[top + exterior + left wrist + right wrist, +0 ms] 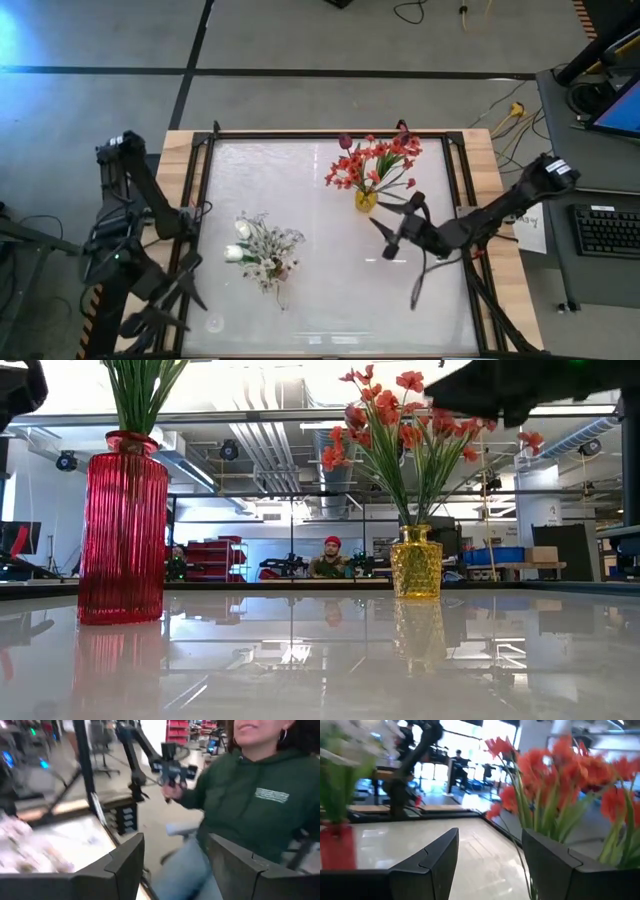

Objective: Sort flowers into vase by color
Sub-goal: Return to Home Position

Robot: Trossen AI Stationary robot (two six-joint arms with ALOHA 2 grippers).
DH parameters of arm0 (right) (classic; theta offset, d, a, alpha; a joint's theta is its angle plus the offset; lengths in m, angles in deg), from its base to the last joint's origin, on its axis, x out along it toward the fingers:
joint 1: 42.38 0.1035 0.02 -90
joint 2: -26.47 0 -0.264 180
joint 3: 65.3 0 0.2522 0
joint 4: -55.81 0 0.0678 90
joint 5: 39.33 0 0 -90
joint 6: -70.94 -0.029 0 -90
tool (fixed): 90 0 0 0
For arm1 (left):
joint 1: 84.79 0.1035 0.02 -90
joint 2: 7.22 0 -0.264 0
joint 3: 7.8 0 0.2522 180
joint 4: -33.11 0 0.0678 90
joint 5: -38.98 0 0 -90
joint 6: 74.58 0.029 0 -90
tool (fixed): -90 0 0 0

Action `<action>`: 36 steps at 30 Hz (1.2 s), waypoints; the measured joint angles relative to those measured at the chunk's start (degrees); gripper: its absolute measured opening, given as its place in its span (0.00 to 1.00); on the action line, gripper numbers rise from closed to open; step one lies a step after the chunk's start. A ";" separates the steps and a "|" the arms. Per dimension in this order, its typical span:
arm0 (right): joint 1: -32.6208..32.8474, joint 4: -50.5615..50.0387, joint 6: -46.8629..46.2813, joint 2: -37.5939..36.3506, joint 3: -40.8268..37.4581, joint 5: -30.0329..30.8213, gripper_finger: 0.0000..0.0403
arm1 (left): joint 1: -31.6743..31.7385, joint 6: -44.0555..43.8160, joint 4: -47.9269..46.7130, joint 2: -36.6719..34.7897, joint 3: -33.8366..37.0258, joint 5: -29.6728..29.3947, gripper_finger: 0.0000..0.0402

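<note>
Orange-red long-stemmed flowers (375,160) stand in the yellow glass vase (415,565), white flowers (262,250) in the red ribbed glass vase (122,540). Sorting looks done, so both tools are open and empty: the right tool (490,837) near the yellow vase, the left tool (176,840) by the surface's (330,290) edge.

Keyboard (608,230) far rt; green-hoodie person (250,805); yellow cable (512,110).

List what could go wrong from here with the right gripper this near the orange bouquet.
1. The right gripper, open, hangs close beside the orange flowers in the yellow vase. A wide swing might snag the stems and tip the narrow vase.
2. The left gripper, open at the table's edge, faces a person in a green hoodie who appears close. A sudden move that way might hit them.
</note>
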 joint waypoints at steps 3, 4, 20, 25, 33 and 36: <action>2.19 0.19 2.74 -1.73 0.02 0.03 0.52 | -2.50 -7.16 -2.46 0.91 0.00 -0.56 0.47; 2.65 0.15 3.35 -2.22 0.02 -0.06 0.52 | -3.07 -10.47 -3.97 1.25 0.00 -0.80 0.46; 5.52 -6.23 0.45 -12.05 -0.80 -13.07 0.52 | -1.30 -24.41 -2.14 2.27 13.90 -6.54 0.02; 5.52 -7.23 -0.49 -18.61 -3.90 -16.55 0.52 | 2.08 -17.56 14.81 -1.29 25.06 -1.20 0.00; 5.48 -7.15 -2.24 -29.33 -9.65 -19.47 0.52 | 7.61 -15.05 22.93 -8.17 34.43 2.86 0.00; 5.48 -7.13 -1.64 -32.79 -11.30 -19.52 0.52 | 10.36 -10.96 23.14 -10.19 35.16 4.30 0.00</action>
